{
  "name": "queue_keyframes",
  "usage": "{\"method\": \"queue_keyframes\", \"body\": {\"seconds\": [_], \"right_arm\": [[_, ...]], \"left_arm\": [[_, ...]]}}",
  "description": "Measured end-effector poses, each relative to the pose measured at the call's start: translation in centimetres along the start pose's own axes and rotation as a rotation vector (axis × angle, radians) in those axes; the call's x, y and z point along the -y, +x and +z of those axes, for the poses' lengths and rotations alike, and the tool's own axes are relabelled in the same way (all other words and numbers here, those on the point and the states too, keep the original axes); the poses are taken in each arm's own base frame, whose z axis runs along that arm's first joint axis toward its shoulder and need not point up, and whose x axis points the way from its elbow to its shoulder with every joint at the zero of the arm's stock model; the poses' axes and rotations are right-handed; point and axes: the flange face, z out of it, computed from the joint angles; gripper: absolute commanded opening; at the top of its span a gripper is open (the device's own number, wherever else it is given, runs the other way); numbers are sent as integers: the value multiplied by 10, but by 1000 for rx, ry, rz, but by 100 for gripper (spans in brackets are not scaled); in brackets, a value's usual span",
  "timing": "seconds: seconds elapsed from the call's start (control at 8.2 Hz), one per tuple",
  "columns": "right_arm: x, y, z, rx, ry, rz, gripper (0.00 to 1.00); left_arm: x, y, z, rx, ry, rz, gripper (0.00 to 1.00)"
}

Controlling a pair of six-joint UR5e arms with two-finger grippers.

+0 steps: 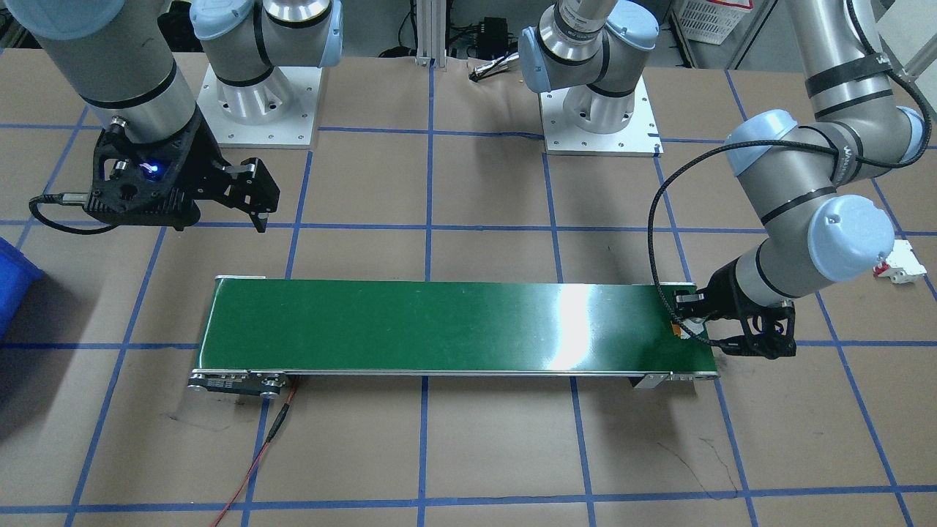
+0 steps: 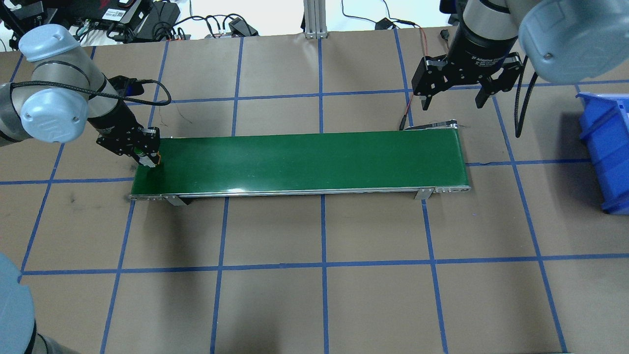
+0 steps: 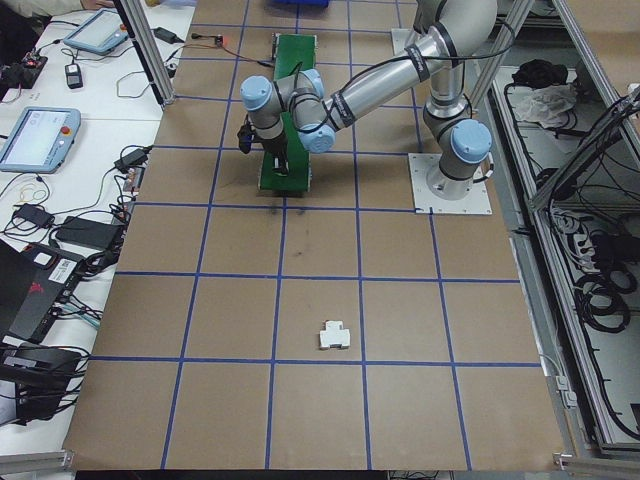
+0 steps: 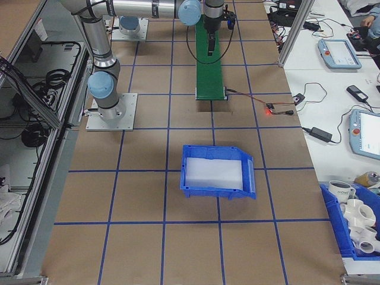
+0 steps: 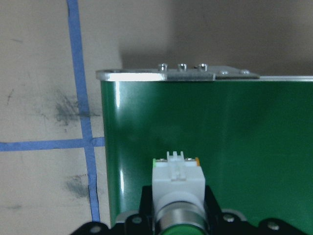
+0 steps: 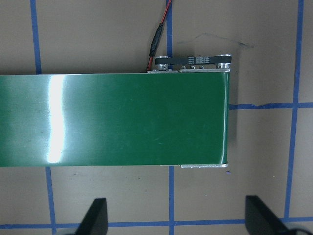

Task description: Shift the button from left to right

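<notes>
Button held at the belt's left end

Clamped between the jaws of the left gripper (image 2: 147,160), the button (image 5: 178,188) is seen nearest in the left wrist view, at 6 o'clock, its white body over the end of the green conveyor belt (image 2: 304,160). Beyond it, at 12 o'clock, the belt's metal end bracket (image 5: 188,73) is seen against the taped brown table (image 2: 314,295). Farther along, over the belt's other end, the right gripper (image 2: 454,101) is held with its jaws wide apart, a blue bin (image 2: 607,147) lying at 3 o'clock.
</notes>
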Motion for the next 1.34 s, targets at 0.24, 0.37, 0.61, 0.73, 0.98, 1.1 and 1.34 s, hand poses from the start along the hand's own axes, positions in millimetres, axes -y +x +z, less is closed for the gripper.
{"method": "queue_keyframes", "body": {"seconds": [0.24, 0.37, 0.61, 0.73, 0.98, 1.1, 1.34], "right_arm": [[0, 0, 1, 1, -2, -1, 100], [0, 0, 1, 0, -4, -1, 100], [-1, 1, 1, -1, -8, -1, 100], [-1, 1, 2, -1, -10, -1, 100], [-1, 1, 2, -4, -11, -1, 100], [-1, 1, 2, -2, -10, -1, 100], [2, 0, 2, 4, 0, -2, 100]], "left_arm": [[4, 0, 0, 6, 19, -7, 100], [2, 3, -4, 6, 23, -20, 100], [-3, 19, -11, 7, 18, -50, 100], [-8, 33, -21, 11, 24, -63, 100], [-43, 70, -60, 10, -23, -106, 100], [-63, 81, -96, 15, -27, -119, 100], [-81, 87, -161, 26, 3, -130, 100]]}}
